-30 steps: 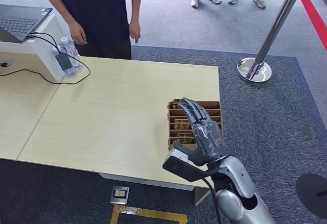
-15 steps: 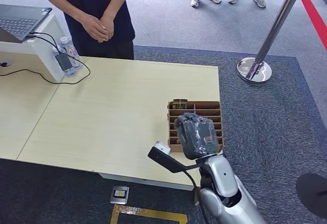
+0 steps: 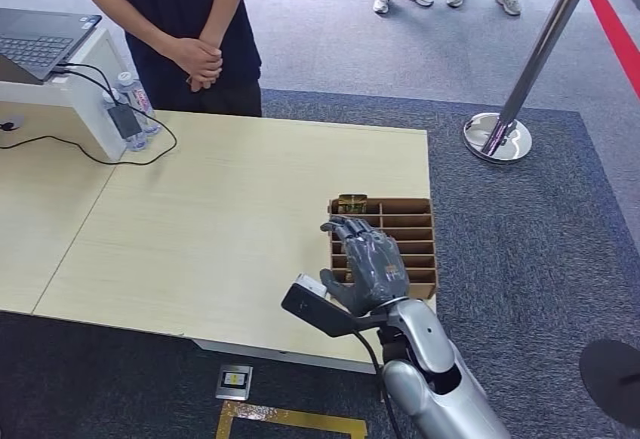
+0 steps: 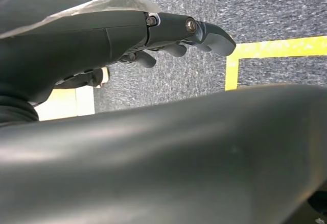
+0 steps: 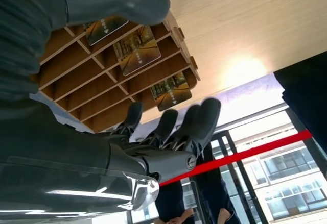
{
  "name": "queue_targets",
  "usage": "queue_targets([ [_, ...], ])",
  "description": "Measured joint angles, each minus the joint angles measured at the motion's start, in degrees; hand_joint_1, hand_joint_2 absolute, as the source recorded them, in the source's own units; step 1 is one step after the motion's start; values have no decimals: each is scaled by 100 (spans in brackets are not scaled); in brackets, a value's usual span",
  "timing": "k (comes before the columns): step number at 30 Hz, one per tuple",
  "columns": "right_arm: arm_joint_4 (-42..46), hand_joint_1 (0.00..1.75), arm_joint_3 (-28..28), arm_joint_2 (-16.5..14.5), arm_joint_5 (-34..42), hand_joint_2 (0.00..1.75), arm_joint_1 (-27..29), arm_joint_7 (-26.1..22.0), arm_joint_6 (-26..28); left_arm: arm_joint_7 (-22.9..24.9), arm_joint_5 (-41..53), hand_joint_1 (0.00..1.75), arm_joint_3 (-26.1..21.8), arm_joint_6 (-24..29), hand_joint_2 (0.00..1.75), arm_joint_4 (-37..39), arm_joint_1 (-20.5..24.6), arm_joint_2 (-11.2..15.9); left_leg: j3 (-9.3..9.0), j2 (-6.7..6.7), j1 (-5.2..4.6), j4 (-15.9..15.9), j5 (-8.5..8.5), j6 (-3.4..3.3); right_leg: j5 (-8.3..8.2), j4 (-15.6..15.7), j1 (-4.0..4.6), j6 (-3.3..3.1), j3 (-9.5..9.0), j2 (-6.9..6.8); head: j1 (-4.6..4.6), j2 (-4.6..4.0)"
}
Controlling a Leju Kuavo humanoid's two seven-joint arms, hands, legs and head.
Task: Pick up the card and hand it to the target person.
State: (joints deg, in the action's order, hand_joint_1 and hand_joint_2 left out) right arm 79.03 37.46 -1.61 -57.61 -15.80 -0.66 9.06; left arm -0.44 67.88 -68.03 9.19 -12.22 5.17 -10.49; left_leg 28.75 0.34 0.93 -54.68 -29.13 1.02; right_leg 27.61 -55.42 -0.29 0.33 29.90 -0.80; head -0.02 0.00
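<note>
At the far left we see a laptop (image 3: 45,44) on a white stand (image 3: 90,99), and behind the table (image 3: 189,219) a person (image 3: 177,29) stands with hands clasped. Our left hand (image 4: 185,35) hangs over the carpet with fingers loosely extended, holding nothing. Further right, our right hand (image 3: 367,271) hovers over the slotted cardboard box (image 3: 419,224), fingers apart and empty, while the cards (image 5: 137,48) sit in its slots, one card (image 3: 352,202) upright at the far left corner.

We see a photo-printed card (image 3: 352,202) standing upright in the far-left slot of the slotted cardboard box (image 3: 423,221); more cards (image 5: 137,49) sit in its nearer slots.
</note>
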Motion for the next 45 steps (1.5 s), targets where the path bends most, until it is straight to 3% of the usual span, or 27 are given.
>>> queue_targets([
  [5, -190, 40, -19, -22, -3, 175, -37, -10, 33, -17, -19, 0, -20, 14, 0, 0, -8, 0, 0, 0, 0, 0, 0, 0, 0, 0, 0, 0, 0, 0, 0, 0],
  [9, -276, 65, -26, -33, -4, 175, -46, -13, 38, -17, -19, 0, -34, 15, 0, 0, -11, 0, 0, 0, 0, 0, 0, 0, 0, 0, 0, 0, 0, 0, 0, 0],
  [18, -537, 75, -96, -35, 15, 175, -130, -1, 31, -16, 4, 0, -41, 14, 0, 0, -12, 1, 0, 0, 0, 0, 0, 0, 0, 0, 0, 0, 0, 0, -1, 0],
  [45, -1369, 79, -408, -27, -1, 175, -123, 183, 172, -7, 207, 0, -4, -64, 0, 2, -11, 9, -1, 0, 0, -1, 0, 0, 0, 0, 0, 0, 0, 0, -1, 0],
])
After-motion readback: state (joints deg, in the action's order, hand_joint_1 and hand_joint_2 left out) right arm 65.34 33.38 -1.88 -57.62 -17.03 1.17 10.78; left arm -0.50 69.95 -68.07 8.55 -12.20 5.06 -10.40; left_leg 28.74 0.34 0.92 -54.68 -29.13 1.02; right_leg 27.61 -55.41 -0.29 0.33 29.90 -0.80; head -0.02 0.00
